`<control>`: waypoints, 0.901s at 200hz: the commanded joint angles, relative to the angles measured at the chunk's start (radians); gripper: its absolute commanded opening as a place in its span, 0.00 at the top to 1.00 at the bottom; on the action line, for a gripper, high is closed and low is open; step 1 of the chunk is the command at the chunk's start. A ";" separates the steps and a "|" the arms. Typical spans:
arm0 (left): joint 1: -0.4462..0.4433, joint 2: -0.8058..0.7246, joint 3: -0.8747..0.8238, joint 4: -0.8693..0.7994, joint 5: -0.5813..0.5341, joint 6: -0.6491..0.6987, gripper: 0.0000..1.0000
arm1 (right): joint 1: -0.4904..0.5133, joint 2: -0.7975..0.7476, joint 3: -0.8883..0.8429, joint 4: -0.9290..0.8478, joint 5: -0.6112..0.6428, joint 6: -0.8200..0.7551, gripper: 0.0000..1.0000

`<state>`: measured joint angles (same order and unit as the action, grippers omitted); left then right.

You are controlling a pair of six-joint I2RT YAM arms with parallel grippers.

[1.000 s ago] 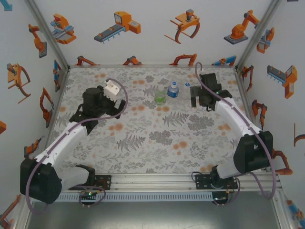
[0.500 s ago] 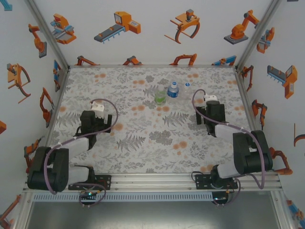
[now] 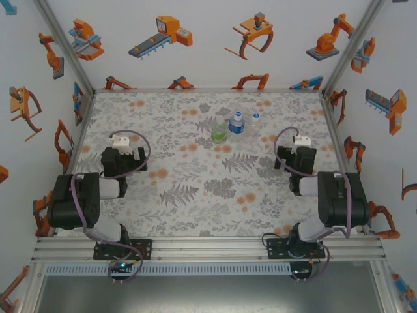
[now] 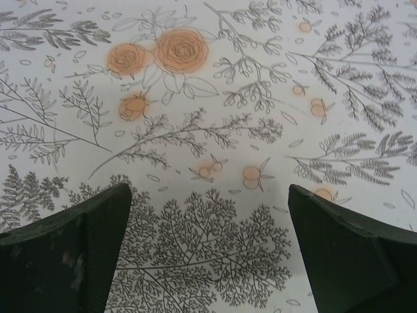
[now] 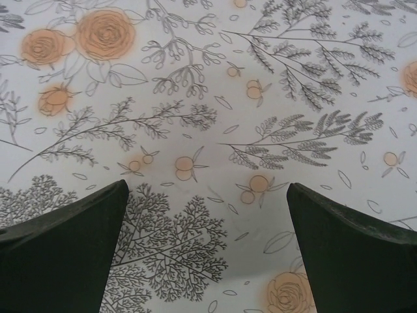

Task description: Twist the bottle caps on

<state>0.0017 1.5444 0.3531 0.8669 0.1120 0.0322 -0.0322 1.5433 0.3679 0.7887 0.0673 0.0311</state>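
**Both arms parked, bottles on the table**

Your left arm's fingers (image 4: 71, 261) and right arm's fingers (image 5: 352, 254) stand wide and hold nothing, low over the floral-patterned table (image 3: 195, 195). The clear green-label plastic bottle (image 3: 219, 131) and clear blue-label plastic bottle (image 3: 237, 122) stand upright together at the far centre. A third, clear bottle with a blue-and-white cap (image 3: 256, 116) stands just right of them (too small to tell whether either neck is capped). You see no loose cap to pick up.
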 commanded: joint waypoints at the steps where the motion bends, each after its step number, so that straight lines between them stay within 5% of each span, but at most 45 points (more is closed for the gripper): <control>1: 0.001 -0.006 0.043 -0.012 -0.011 -0.041 0.03 | -0.001 -0.003 0.006 0.102 -0.025 0.025 0.01; 180: 0.006 -0.005 0.053 -0.031 -0.053 -0.064 0.03 | 0.001 -0.002 0.011 0.096 0.002 0.038 0.01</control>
<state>0.0025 1.5440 0.3862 0.8406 0.0669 -0.0154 -0.0322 1.5433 0.3679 0.8471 0.0643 0.0563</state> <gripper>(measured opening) 0.967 0.991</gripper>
